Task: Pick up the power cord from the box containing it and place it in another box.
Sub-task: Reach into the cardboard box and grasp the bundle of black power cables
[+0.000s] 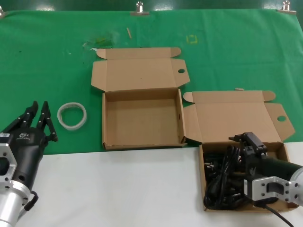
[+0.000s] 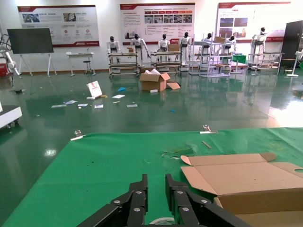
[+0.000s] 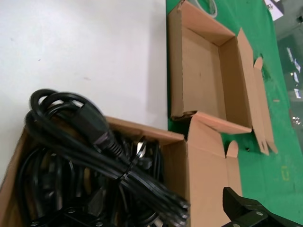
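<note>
Here, the cord is seen in the right box among other cords, while the middle box is bare. The right gripper is held over the cords, its fingers wide open; the left gripper, nearly closed and empty, is parked beside a tape ring.

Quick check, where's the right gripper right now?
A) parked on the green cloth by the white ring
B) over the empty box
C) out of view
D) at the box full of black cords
D: in the head view the right gripper is over the cardboard box full of black cords; the other box is empty, and the left gripper sits by the white ring.
</note>
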